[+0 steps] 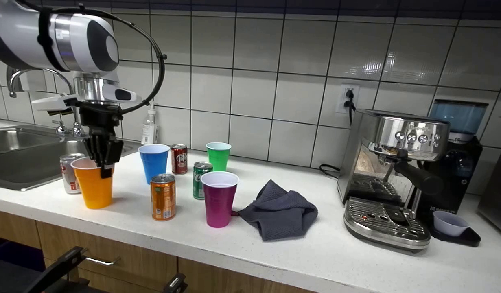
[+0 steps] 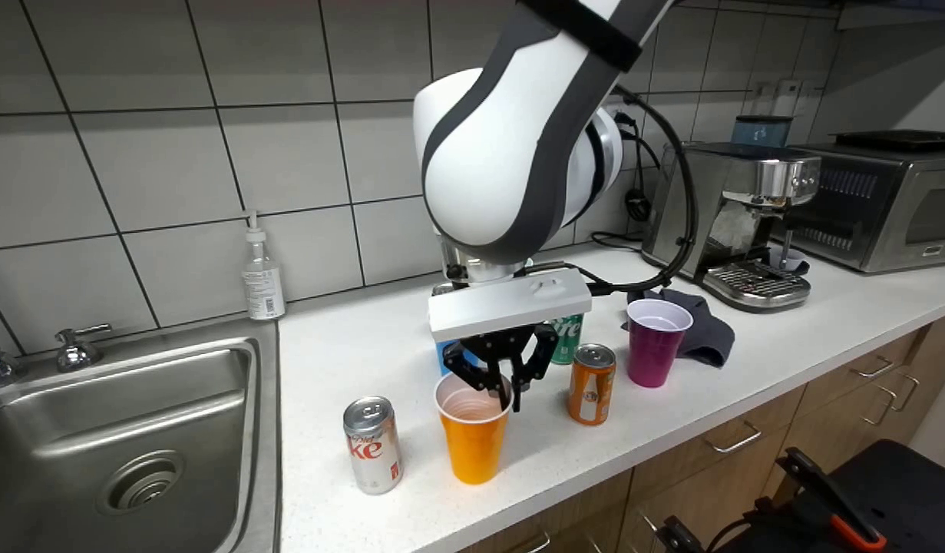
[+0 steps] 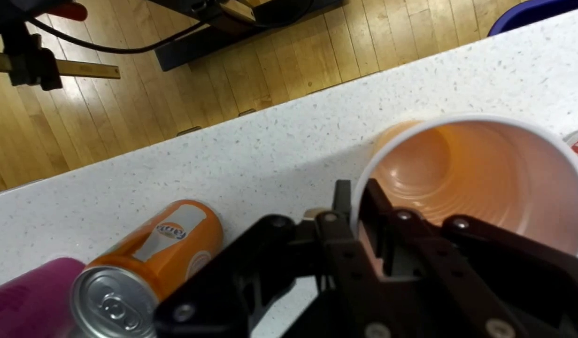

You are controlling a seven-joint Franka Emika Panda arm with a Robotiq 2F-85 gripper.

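My gripper (image 3: 357, 199) points down at an orange cup (image 1: 95, 189), which stands upright on the white counter. Its two fingers straddle the cup's pale rim, one inside the cup and one outside, with hardly any gap left; they look shut on the wall. In an exterior view the gripper (image 2: 511, 398) meets the rim on the side facing an orange soda can (image 2: 593, 388). That can (image 3: 176, 244) is close beside the outer finger in the wrist view. A silver soda can (image 2: 374, 453) stands on the cup's opposite side.
A blue cup (image 1: 154, 162), dark red can (image 1: 179, 158), green can (image 1: 198, 183), green cup (image 1: 218, 156) and magenta cup (image 1: 219, 203) stand nearby. Further along are a grey cloth (image 1: 281, 213) and an espresso machine (image 1: 392, 162). The sink (image 2: 134, 415) adjoins the counter.
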